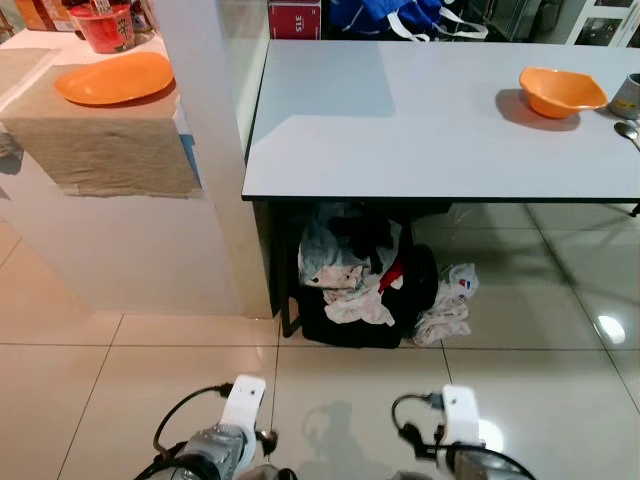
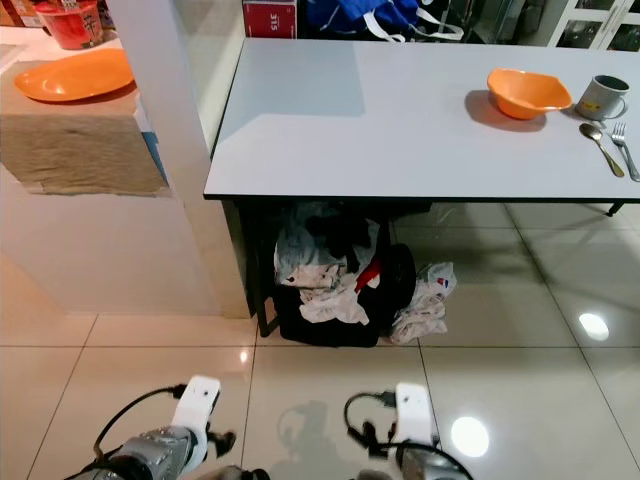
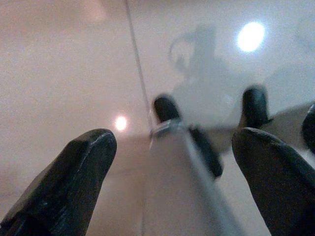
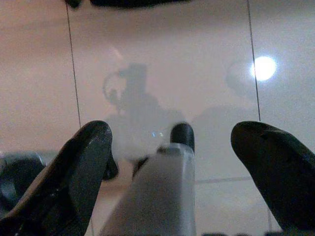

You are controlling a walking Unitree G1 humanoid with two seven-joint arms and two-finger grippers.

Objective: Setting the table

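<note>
Left eye view: grey bench (image 1: 400,130) ahead, filling the upper middle. Orange bowl (image 1: 560,90) on it at 2 o'clock, just beside a grey mug (image 1: 628,97) at the right edge. Orange plate (image 1: 112,78) at 10 o'clock, on a beige cloth (image 1: 100,140) over a white counter (image 1: 120,240). Red tub (image 1: 106,26) behind the plate, label too small to read. Red box (image 1: 295,18) at 12 o'clock behind the bench, white characters on it, not readable for sure. Black basket (image 1: 355,300) of crumpled laundry under the bench, on the tiled floor (image 1: 560,380). Both arms low at 6 o'clock.

Right eye view: same scene; spoon (image 2: 600,140) and fork (image 2: 626,148) lying side by side near the mug, at 3 o'clock.

Left wrist view: left gripper (image 3: 172,157) with fingers (image 3: 74,182) spread wide, holding nothing, above the glossy floor tiles.

Right wrist view: right gripper (image 4: 182,157) with fingers (image 4: 78,172) also spread wide apart, nothing between them, floor below with a lamp reflection.
</note>
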